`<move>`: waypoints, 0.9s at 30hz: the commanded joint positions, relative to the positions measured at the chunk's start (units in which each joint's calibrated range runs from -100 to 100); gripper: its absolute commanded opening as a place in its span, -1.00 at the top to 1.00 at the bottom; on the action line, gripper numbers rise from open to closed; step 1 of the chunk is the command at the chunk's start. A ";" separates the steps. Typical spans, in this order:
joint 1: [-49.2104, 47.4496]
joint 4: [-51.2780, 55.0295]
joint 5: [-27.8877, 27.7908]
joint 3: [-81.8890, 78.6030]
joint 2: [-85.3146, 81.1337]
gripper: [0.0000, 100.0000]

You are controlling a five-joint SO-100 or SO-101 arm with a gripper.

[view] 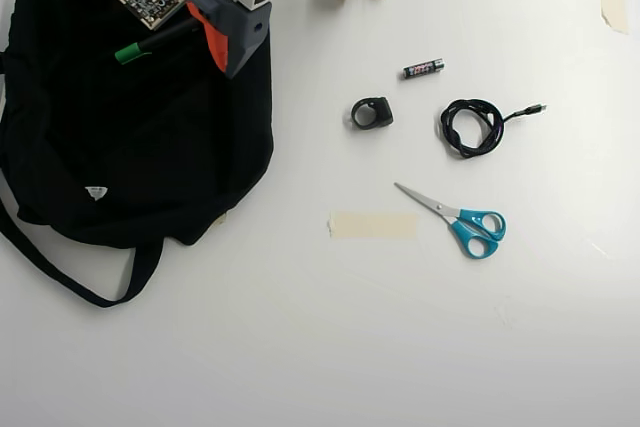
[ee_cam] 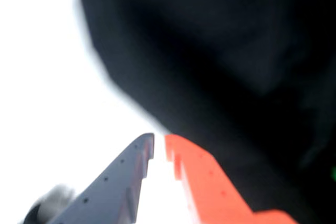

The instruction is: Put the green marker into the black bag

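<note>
From overhead, the green marker (view: 150,41) lay on the black bag (view: 120,147) toward its one o'clock side, just beside my gripper (view: 222,52). In the wrist view the fingers (ee_cam: 126,182) stood nearly closed, holding nothing. I judged the drop made, though whether the marker sat inside the opening I could not tell.

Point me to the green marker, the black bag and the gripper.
green marker (view: 128,52), overhead view: on its green cap.
black bag (view: 130,157), overhead view: on bare fabric, mid-body.
gripper (ee_cam: 159,142), wrist view: between the grey and orange fingertips.
</note>
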State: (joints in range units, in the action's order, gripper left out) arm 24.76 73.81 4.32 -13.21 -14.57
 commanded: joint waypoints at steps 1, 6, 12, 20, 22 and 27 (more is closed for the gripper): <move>-7.71 5.18 0.34 1.35 -2.61 0.96; -15.86 12.58 0.34 1.35 -2.77 0.96; -18.63 12.93 0.34 0.18 -2.77 0.96; -21.02 7.16 0.34 -11.50 -10.66 0.96; -21.77 5.00 0.34 -15.99 -13.73 0.96; -26.03 0.78 0.29 -26.77 -20.12 0.96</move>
State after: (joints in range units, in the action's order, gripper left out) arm 0.73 76.56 4.52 -36.01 -30.26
